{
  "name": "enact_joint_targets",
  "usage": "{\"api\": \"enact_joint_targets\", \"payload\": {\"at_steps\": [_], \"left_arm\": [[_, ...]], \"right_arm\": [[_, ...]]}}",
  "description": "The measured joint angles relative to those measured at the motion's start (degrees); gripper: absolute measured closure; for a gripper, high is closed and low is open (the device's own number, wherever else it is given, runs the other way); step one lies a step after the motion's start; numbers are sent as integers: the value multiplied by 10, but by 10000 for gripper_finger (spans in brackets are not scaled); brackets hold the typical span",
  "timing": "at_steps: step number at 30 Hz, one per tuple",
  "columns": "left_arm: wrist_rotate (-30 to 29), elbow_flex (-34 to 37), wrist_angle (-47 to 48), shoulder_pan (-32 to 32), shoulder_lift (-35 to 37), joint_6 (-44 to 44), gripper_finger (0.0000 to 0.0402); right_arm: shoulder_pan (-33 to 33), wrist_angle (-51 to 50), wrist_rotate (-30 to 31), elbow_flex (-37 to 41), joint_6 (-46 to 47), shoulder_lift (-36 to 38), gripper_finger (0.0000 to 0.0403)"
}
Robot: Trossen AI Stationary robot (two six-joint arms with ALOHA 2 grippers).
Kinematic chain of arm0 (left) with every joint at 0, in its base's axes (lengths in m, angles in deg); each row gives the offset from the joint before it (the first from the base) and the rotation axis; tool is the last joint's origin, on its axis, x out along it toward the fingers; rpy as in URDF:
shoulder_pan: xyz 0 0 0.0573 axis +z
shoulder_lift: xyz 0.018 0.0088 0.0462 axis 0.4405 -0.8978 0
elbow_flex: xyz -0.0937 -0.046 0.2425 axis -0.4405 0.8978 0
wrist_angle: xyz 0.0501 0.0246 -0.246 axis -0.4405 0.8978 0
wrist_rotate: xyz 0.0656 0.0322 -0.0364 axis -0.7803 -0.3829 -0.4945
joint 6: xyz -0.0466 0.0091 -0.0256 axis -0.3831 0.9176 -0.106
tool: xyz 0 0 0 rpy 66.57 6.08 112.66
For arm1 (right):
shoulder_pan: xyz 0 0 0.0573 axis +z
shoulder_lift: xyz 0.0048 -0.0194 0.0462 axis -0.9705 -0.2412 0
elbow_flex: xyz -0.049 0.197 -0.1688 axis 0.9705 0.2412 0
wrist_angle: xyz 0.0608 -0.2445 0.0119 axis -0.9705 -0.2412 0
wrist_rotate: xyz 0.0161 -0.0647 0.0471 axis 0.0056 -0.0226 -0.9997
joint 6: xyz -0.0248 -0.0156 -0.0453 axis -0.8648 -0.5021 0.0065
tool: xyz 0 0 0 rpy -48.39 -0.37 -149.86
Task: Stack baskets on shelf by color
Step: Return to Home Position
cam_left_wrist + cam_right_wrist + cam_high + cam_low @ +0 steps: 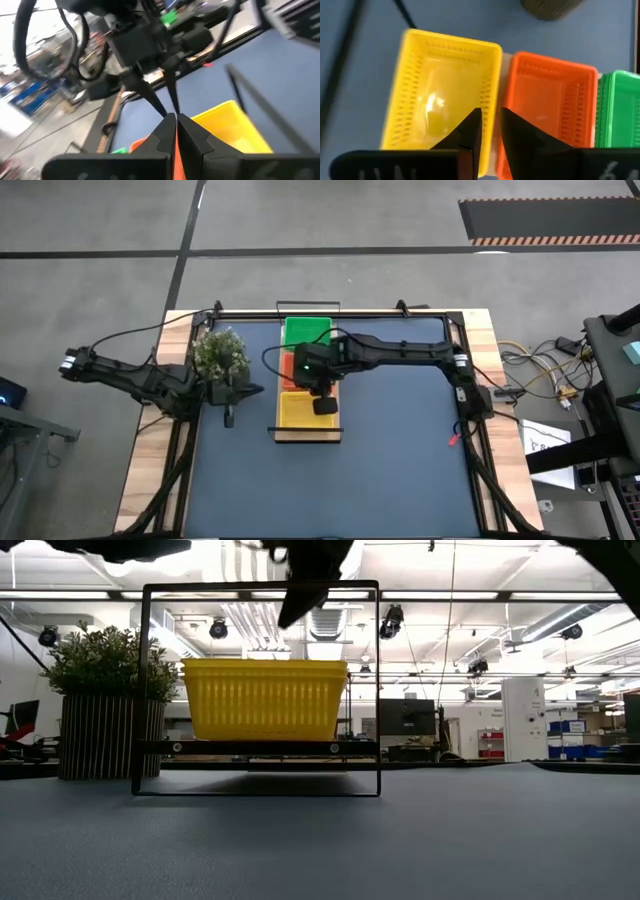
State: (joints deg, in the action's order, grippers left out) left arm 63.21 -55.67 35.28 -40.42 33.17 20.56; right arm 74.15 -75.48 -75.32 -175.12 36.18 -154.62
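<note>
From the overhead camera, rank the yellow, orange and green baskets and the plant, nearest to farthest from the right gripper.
1. The yellow basket and orange basket: the right gripper hovers over their shared edge, too close to call.
2. The green basket, past the orange one at the shelf's end.
3. The plant, off the shelf, on the left.

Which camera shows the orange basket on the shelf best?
Right wrist view: it looks down into the orange basket, between the yellow basket and the green basket. High view: the right arm mostly covers it. Low view: the yellow basket hides it. Left wrist view: only a sliver.
</note>
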Motion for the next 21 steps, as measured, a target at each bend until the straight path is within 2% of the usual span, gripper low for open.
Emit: {"api": "enact_joint_targets", "payload": {"at_steps": [3,6,12,21], "left_arm": [[36,1,21,0,17,-5,402],[42,10,23,0,33,-9,402],[44,47,25,0,75,-7,402],[45,89,21,0,189,-10,402]], "right_arm": [[14,36,0,47,4,38,351],[26,101,4,126,12,91,360],[54,293,60,330,15,211,367],[55,596,62,619,-7,371,367]]}}
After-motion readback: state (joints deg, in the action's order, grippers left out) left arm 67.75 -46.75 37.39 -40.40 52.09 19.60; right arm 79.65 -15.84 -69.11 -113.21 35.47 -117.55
